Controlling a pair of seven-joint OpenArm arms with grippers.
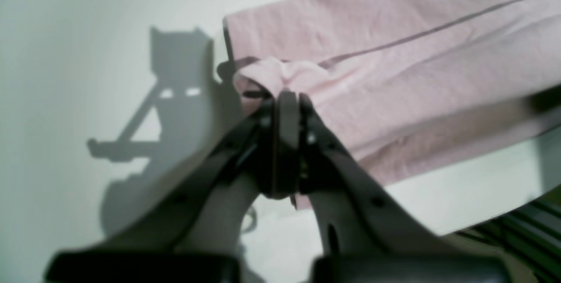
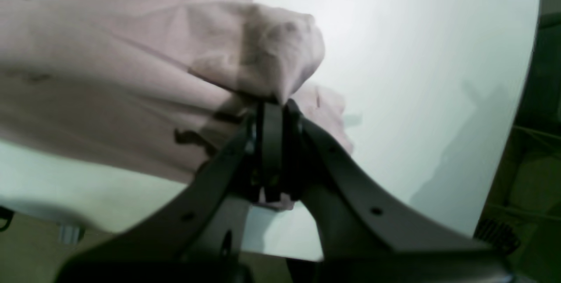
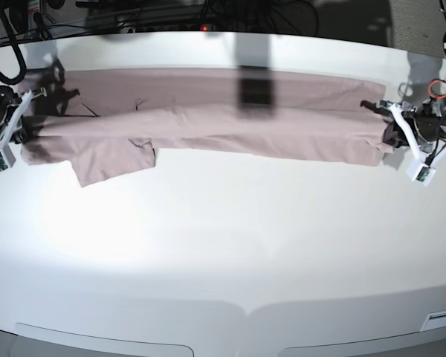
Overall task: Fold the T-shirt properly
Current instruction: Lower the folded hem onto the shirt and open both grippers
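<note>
The pink-mauve T-shirt (image 3: 208, 119) lies stretched in a long folded band across the far half of the white table. A sleeve (image 3: 111, 160) sticks out toward the front near its left end. My left gripper (image 3: 390, 134) is at the band's right end in the base view. The left wrist view shows the gripper (image 1: 287, 94) shut on a bunched corner of the T-shirt (image 1: 394, 55). My right gripper (image 3: 21, 126) is at the band's left end. The right wrist view shows the gripper (image 2: 274, 103) shut on a gathered fold of the T-shirt (image 2: 109, 55).
The white table (image 3: 223, 245) stretches from the shirt to its front edge. A dark shadow (image 3: 254, 89) falls across the shirt's middle. Cables (image 3: 208, 15) run behind the table's back edge. The table's side edge (image 2: 532, 77) is close to the right gripper.
</note>
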